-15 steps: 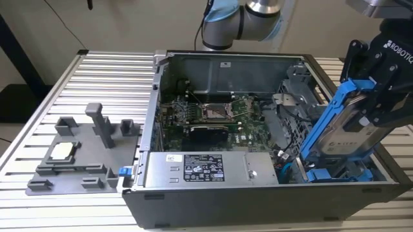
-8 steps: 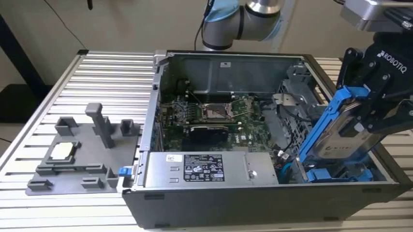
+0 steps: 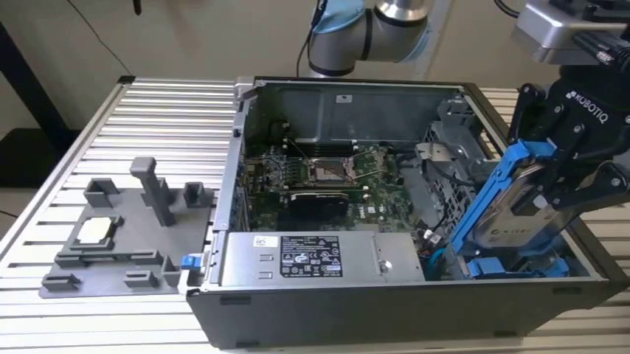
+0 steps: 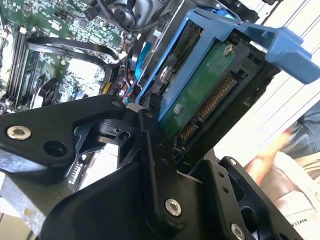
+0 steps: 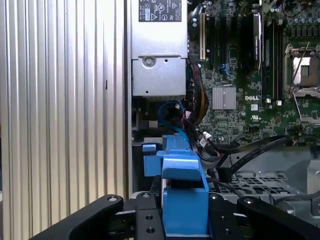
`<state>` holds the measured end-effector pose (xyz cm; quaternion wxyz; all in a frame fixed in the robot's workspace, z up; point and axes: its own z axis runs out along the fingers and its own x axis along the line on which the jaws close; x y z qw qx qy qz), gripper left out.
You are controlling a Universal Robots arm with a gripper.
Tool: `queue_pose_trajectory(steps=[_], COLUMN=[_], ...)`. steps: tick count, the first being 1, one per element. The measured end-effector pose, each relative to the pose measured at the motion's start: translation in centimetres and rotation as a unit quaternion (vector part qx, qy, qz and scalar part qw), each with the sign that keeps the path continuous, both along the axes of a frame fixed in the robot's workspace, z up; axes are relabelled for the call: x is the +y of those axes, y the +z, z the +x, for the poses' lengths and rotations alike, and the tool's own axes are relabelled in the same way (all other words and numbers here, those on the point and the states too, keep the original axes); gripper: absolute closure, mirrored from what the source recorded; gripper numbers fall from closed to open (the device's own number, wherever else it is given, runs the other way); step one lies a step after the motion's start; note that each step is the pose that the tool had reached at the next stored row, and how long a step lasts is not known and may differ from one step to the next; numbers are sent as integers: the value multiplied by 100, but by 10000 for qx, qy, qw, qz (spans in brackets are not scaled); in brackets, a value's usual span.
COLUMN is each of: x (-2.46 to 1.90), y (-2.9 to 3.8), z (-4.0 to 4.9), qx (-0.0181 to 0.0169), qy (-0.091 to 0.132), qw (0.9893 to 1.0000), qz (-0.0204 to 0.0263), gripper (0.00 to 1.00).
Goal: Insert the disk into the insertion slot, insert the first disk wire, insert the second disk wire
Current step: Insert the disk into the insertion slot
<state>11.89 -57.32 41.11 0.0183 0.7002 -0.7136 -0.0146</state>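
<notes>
Clamping the blue-framed disk (image 3: 504, 230), the end effector (image 3: 559, 184) holds it steeply tilted over the open computer case (image 3: 236, 221) on the bench (image 3: 147, 110), the drive's lower end close to the blue-edged insertion slot (image 3: 492, 267) in the case's corner at the exterior view's right.

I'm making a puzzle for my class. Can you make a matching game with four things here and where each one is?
1. silver-grey hard disk in a bright blue plastic frame
2. grey labelled metal power-supply box
3. green circuit board
4. grey plastic holder block

A. on the ribbed metal table, exterior view's left of the computer case
B. held tilted by the black gripper
C. along the case wall nearest the exterior camera
D. middle of the case

Pairs: 1-B, 2-C, 3-D, 4-A
</notes>
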Motion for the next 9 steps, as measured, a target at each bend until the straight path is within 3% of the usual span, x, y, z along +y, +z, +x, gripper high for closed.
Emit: queue_pose_trajectory(steps=[6,9], x=[-1,-1], y=[-24,1], z=[52,62], qx=[0,-1], qy=[6,14], qw=[10000,10000], qz=[12,40], gripper=[67,67])
